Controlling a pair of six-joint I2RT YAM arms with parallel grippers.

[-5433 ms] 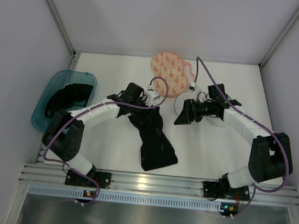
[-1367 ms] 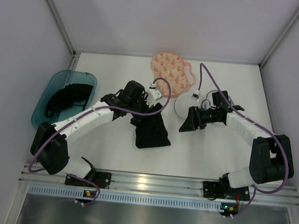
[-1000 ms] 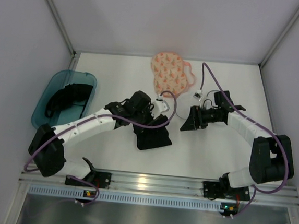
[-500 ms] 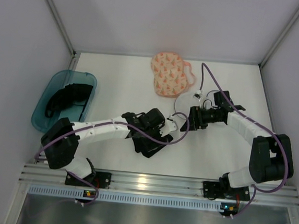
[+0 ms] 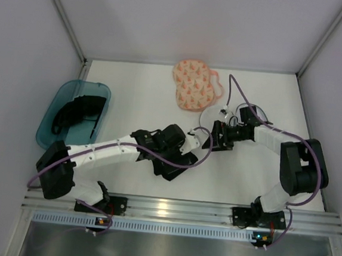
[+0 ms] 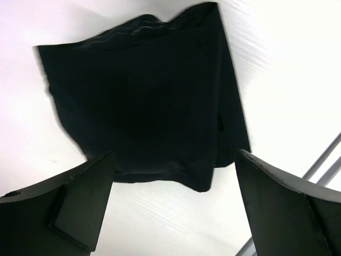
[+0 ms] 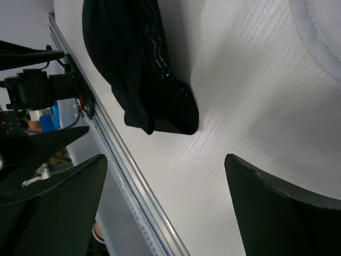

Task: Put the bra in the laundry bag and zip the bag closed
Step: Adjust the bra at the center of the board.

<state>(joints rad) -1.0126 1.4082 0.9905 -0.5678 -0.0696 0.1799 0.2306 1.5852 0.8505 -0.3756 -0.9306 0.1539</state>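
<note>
Black bra (image 6: 144, 101) lies folded beneath the left gripper (image 6: 175, 156), jaws spread, empty; right gripper (image 7: 165, 158) likewise. Advise pinching all layers before lifting.

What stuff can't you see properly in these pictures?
Black cloth: top view, mostly under the left arm.
Dark item in teal bin: top view, too small to identify.
Laundry bag zip: top view, too small to tell if shut.
White tub: right wrist view, cut off by the edge.

Open table (image 5: 132, 89) left of the laundry bag (image 5: 194, 85); black cloth (image 6: 144, 96) and round tub (image 7: 325, 37) crowd the middle.
</note>
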